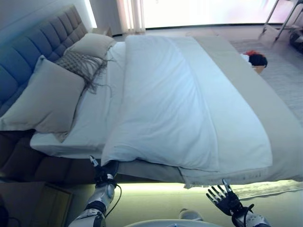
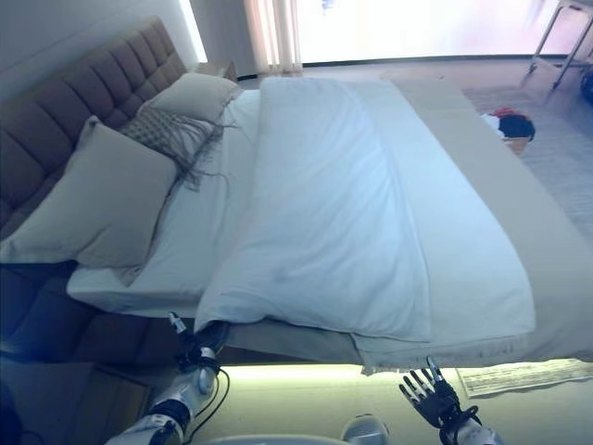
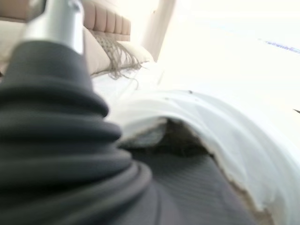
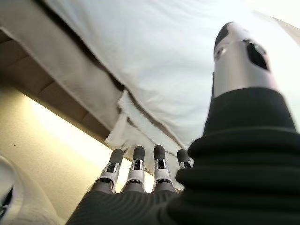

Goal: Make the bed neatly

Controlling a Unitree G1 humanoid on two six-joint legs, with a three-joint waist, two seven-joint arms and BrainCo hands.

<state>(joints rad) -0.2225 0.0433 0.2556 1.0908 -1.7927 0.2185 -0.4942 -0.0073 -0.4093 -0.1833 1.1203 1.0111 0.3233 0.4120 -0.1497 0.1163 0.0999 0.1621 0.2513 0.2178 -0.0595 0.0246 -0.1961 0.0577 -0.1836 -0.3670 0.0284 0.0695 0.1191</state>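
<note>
A white duvet (image 1: 165, 104) lies along the bed, rumpled, with its near corner hanging over the bed's near edge. A beige cover (image 1: 270, 109) shows beneath it toward the foot. My left hand (image 1: 105, 174) is at the near edge, just under the duvet's hanging corner; its wrist view shows the duvet's edge (image 3: 225, 122) close ahead. My right hand (image 1: 221, 198) is open with fingers (image 4: 136, 164) spread, below the near edge and apart from the cloth, holding nothing.
A large beige pillow (image 1: 47, 99), a fringed cushion (image 1: 80, 64) and a second pillow (image 1: 94, 45) lie against the tufted headboard (image 1: 33, 42). A wooden nightstand (image 1: 42, 203) stands at lower left. A red and dark object (image 1: 255, 59) lies beyond the bed's foot.
</note>
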